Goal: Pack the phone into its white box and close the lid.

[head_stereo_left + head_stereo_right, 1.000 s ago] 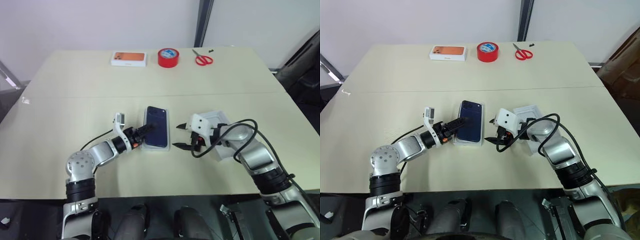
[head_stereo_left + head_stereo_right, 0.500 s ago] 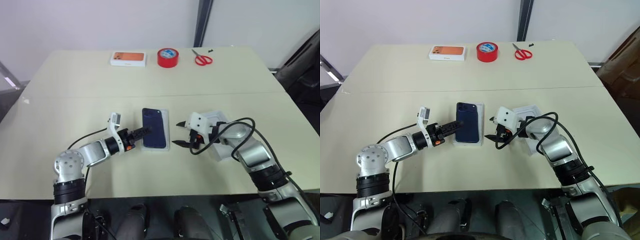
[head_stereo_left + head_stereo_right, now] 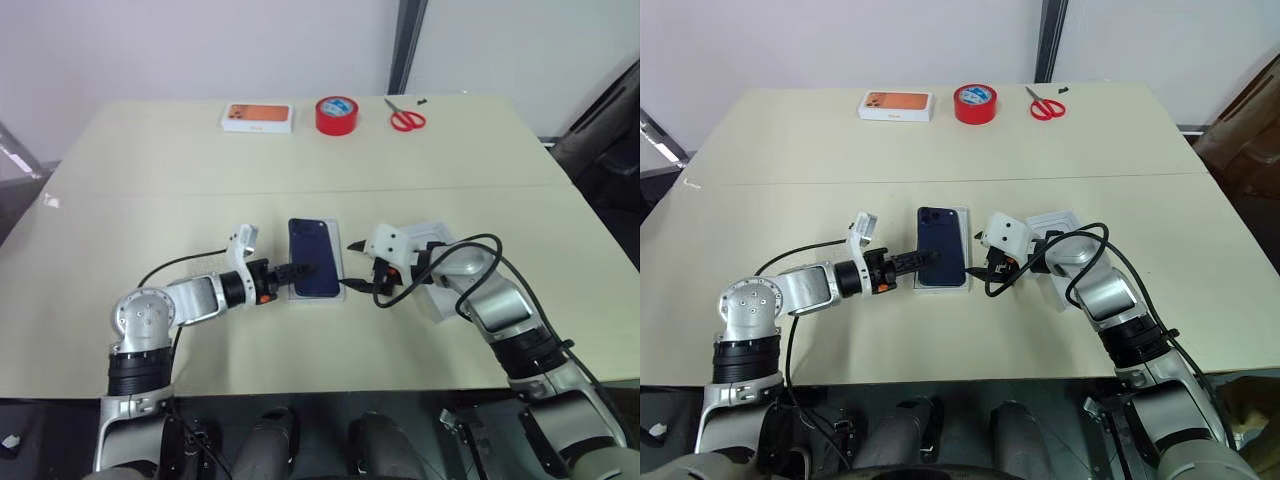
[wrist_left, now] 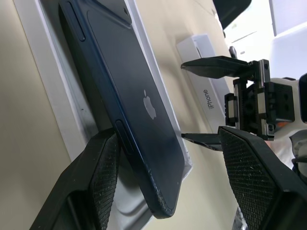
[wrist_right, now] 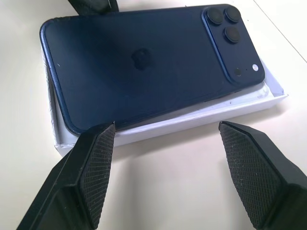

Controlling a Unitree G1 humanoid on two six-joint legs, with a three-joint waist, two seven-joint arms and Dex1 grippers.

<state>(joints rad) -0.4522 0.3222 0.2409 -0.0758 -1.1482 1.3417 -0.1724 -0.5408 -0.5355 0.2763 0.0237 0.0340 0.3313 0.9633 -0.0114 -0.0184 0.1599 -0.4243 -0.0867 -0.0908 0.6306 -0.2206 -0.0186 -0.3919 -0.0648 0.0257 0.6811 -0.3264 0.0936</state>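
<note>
Both jaws spread, pinching nothing: left gripper (image 3: pixel 298 270) at the near-left corner of the phone (image 3: pixel 314 270), right gripper (image 3: pixel 359 266) just right of it. One phone, tilted across one white box (image 5: pixel 163 125), not seated. One lid (image 3: pixel 437 262) right of phone. Phone box, red tape and scissors beyond.
</note>
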